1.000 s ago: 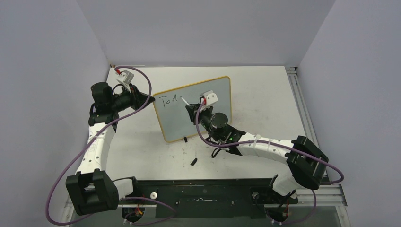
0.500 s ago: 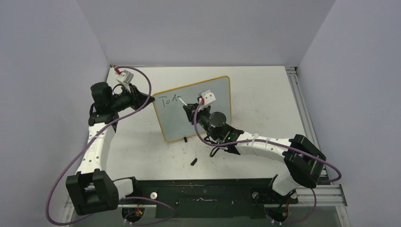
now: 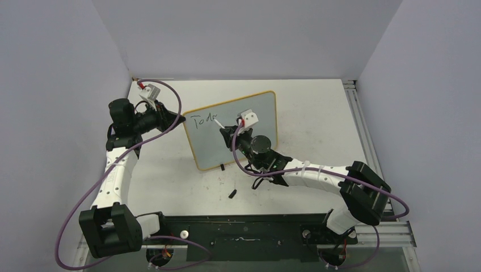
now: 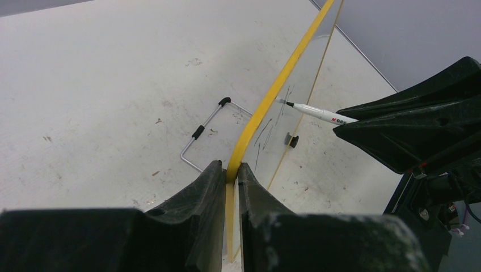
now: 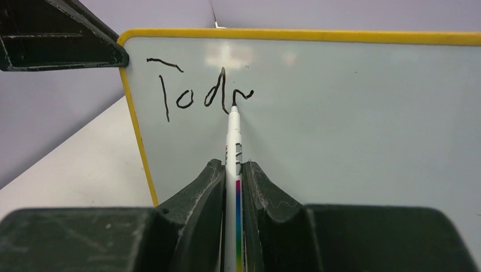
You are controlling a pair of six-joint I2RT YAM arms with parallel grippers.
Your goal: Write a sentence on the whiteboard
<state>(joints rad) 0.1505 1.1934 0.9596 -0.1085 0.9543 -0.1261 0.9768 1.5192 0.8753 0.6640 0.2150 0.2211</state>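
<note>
The whiteboard (image 3: 249, 116) stands tilted on the table, with a pale face and a yellow frame (image 5: 295, 35). My left gripper (image 3: 180, 119) is shut on its left edge; in the left wrist view (image 4: 232, 170) the yellow frame (image 4: 266, 102) runs out from between the jaws. My right gripper (image 3: 225, 131) is shut on a white marker pen (image 5: 233, 136), and its tip touches the board face. The sentence (image 5: 198, 96) reads "Tod" plus a partly drawn letter in black; it also shows in the top view (image 3: 205, 120).
A small black cap (image 3: 232, 193) lies on the table in front of the board. A wire stand (image 4: 204, 130) shows behind the board in the left wrist view. One black foot (image 3: 222, 166) sits at the board's lower edge. Grey walls close in on three sides.
My right gripper has shifted slightly left and down with the marker, and a new stroke has appeared after "Tod". The left arm and the board have not moved.
</note>
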